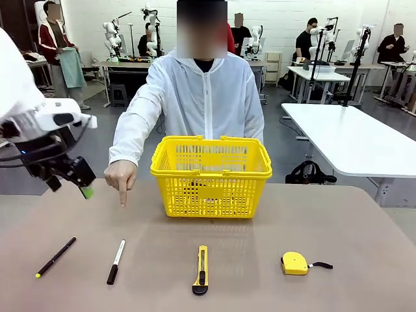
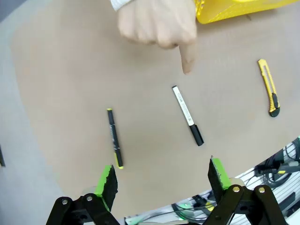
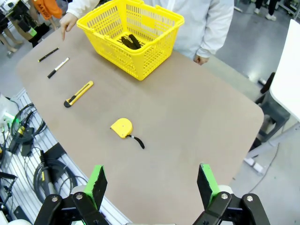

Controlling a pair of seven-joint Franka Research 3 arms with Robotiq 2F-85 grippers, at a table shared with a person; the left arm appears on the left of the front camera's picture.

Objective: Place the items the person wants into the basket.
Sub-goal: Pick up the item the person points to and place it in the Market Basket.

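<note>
Start out at the left of your left hand (image 2: 162, 175): it hangs released, fingers spread wide, above the near-left part of the tabletop (image 1: 338, 221) with nothing between them. Just ahead of its left finger lies the thin black pen (image 2: 114, 138), not wanted, so keep off it. One step right, ahead of the gap and nearer the right finger, is the marker pen (image 2: 186, 115), flat on the tabletop. Its long axis runs away from the hand with a slight slant, black cap toward you, white tail toward the person's pointing finger (image 2: 187, 58), which hovers just beyond that tail. That looks like your target, and the spread already sits roughly across the barrel, so a small shift right and a straight drop should do. There is bare tabletop between pen and marker, but the near edge lies close behind the cap. Further right, the utility knife (image 2: 269, 88) lies apart, also lengthwise away from you. The basket (image 1: 211, 172) stands beyond both, off to the right. Your right hand (image 3: 152, 180) is released too, high over the near-right edge, the tape measure (image 3: 122, 127) closest ahead of it and the marker well apart. The left arm is nearer.
</note>
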